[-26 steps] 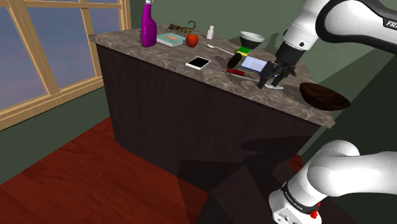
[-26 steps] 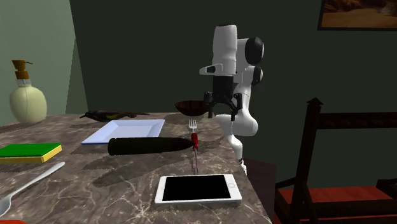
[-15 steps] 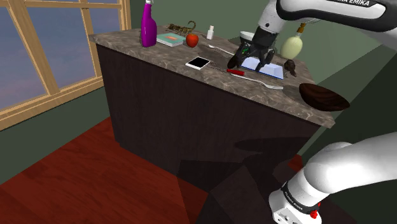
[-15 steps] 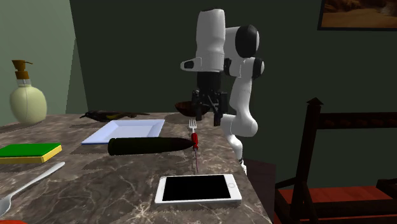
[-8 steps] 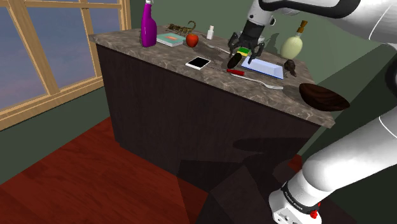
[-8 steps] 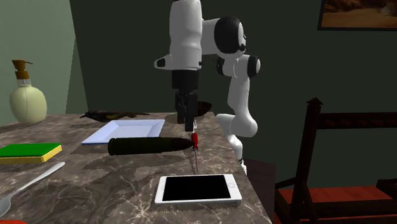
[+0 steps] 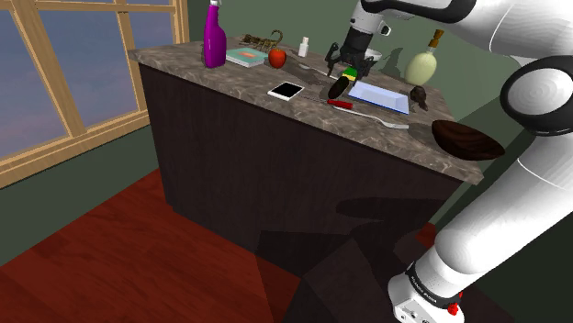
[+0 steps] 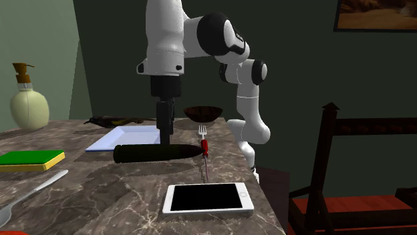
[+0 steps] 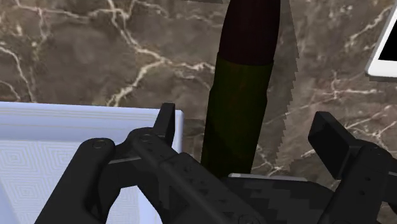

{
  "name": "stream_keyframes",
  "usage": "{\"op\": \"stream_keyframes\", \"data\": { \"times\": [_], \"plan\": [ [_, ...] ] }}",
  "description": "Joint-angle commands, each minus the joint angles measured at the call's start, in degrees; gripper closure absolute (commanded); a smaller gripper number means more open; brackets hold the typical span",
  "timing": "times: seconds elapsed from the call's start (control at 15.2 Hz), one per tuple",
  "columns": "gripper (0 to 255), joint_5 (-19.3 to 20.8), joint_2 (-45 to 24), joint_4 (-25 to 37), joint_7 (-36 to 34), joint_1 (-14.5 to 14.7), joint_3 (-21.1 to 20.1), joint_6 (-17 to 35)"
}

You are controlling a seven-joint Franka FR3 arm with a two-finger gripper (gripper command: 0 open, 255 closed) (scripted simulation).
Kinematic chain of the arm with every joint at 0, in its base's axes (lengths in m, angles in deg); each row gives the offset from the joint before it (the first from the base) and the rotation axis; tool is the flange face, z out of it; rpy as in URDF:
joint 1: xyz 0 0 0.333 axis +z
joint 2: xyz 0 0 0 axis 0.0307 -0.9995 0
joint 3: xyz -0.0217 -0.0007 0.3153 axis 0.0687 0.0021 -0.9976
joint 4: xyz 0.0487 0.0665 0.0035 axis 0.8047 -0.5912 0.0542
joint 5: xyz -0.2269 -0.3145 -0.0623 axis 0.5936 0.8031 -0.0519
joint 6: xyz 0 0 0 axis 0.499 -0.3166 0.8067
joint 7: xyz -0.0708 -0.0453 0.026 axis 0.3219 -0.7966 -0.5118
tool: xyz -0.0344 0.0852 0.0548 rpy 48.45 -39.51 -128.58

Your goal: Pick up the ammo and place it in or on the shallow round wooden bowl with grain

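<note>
Dim room, pale daylight through the window [image 7: 55,55], jagged-edged shadow on the marble countertop [image 9: 95,51]

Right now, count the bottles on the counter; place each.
3: a tall purple bottle at the window end, a small white bottle near the red fruit, a pale pump bottle behind the pale-blue tray.

Ammo [image 8: 157,153] lies on the counter [image 8: 113,190] between tray [image 8: 130,138] and phone [image 8: 208,198]

The white robot arm [image 8: 164,33] has thick rounded links and dark round joints [image 8: 220,33]. A dark band [image 7: 430,281] with a red spot rings its base, and its all-black two-finger gripper [image 8: 164,139] looks blocky.
</note>
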Motion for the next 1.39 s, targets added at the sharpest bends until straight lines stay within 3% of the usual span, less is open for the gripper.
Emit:
{"op": "stream_keyframes", "data": {
  "times": [0.0, 0.26, 0.73, 0.79, 1.32],
  "plan": [
    [0, -0.01, 0.11, -1.54, -0.2, 0.0, 0.01, 1.46],
    [0, -0.05, 0.51, -4.83, -0.16, 0.03, -0.02, 4.34],
    [0, -0.05, 0.49, -4.8, -0.16, 0.03, -0.02, 4.33],
    [255, -0.05, 0.49, -4.8, -0.16, 0.03, -0.02, 4.33],
    [255, -0.05, 0.49, -4.8, -0.16, 0.03, -0.02, 4.33]
  ]
}}
